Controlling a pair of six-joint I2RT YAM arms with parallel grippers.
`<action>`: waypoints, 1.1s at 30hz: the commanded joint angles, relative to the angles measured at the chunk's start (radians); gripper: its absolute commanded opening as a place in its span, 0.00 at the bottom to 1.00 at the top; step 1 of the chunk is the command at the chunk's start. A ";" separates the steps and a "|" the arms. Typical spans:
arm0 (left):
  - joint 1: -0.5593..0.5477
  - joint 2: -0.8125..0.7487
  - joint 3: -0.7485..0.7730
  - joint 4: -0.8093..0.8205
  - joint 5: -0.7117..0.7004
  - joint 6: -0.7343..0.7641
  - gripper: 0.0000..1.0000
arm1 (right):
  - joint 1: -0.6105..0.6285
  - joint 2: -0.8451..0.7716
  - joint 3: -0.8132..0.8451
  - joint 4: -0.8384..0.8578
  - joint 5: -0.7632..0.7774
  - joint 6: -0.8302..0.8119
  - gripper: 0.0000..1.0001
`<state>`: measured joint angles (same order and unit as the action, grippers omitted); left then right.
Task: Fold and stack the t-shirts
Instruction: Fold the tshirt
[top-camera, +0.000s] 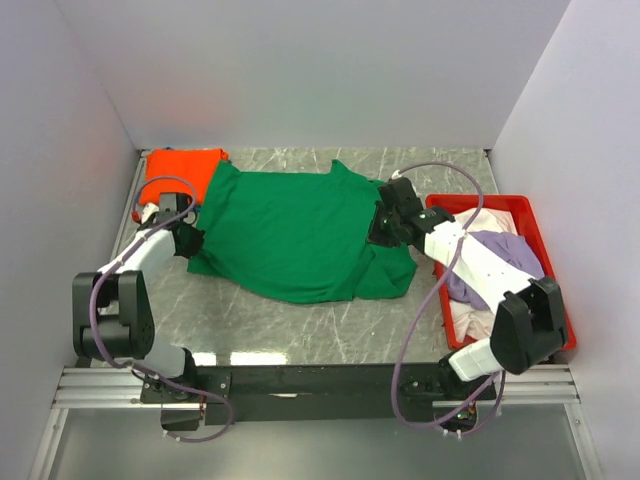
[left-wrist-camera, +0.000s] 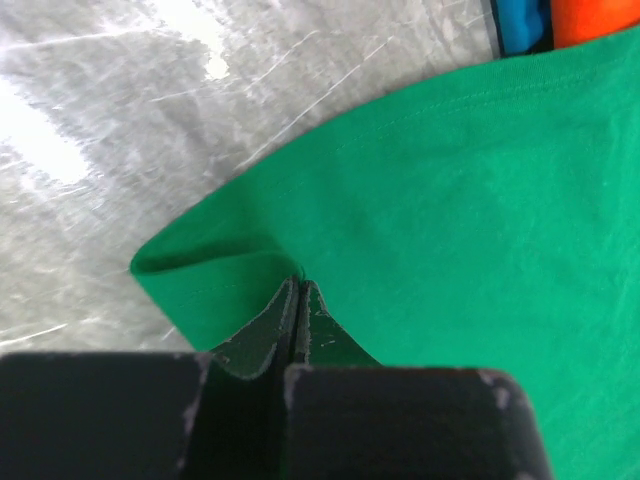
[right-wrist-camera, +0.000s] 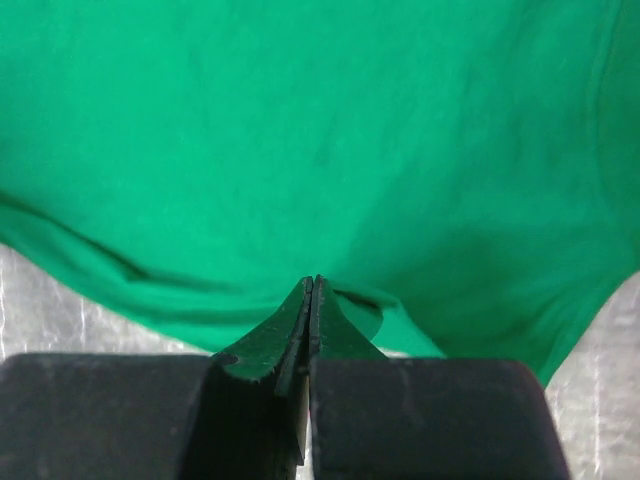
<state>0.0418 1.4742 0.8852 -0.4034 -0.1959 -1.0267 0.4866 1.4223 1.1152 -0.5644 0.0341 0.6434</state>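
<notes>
A bright green t-shirt (top-camera: 295, 230) lies spread on the marble table, its edges rumpled. My left gripper (top-camera: 194, 240) is shut on its left edge, where the cloth is pulled into a small fold at the fingertips (left-wrist-camera: 297, 287). My right gripper (top-camera: 381, 228) is shut on its right edge (right-wrist-camera: 313, 287). The green t-shirt fills most of both wrist views (left-wrist-camera: 480, 220) (right-wrist-camera: 320, 130). A folded orange t-shirt (top-camera: 180, 166) lies at the back left, with a blue t-shirt (left-wrist-camera: 523, 22) beside it in the left wrist view. Lilac (top-camera: 515, 247) and white (top-camera: 488, 220) t-shirts lie crumpled in the tray.
A red plastic tray (top-camera: 547, 245) stands at the right, under my right arm. Grey walls close in the table at the left, back and right. Bare marble (top-camera: 300, 330) shows in front of the green t-shirt.
</notes>
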 joint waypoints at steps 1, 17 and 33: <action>-0.006 0.032 0.066 0.018 -0.022 -0.022 0.02 | -0.049 0.042 0.066 0.061 -0.065 -0.047 0.00; -0.005 -0.006 0.083 0.029 -0.069 -0.065 0.08 | -0.204 0.084 0.095 0.110 -0.142 -0.067 0.00; -0.003 0.046 0.144 0.021 -0.065 -0.062 0.08 | -0.299 0.125 0.150 0.103 -0.151 -0.079 0.00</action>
<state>0.0376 1.5051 0.9775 -0.4034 -0.2394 -1.0859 0.2104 1.5402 1.2140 -0.4877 -0.1040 0.5819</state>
